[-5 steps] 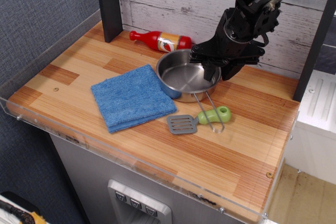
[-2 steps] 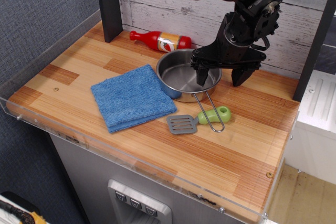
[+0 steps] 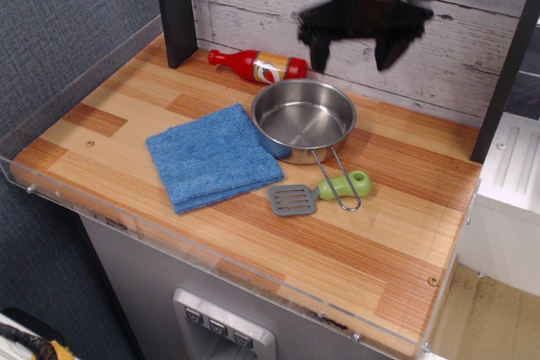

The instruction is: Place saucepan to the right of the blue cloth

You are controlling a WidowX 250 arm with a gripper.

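The shiny steel saucepan [image 3: 304, 118] stands upright on the wooden counter, touching the right edge of the blue cloth [image 3: 212, 156]. Its wire-loop handle [image 3: 338, 180] points toward the front and lies over the spatula's green handle. The blue cloth lies flat at the left-centre of the counter. My black gripper [image 3: 353, 54] is open and empty, raised well above the pan's right rim, in front of the back wall. Its two fingers [image 3: 319, 55] hang down, wide apart.
A grey spatula with a green handle [image 3: 319, 192] lies just in front of the pan. A red sauce bottle [image 3: 258, 65] lies on its side at the back wall. A dark post [image 3: 175, 8] stands at the back left. Clear acrylic rims edge the counter's left and front.
My gripper let go of the pan's right rim, opened wide, and rose straight up away from it. The pan stayed in place beside the cloth.
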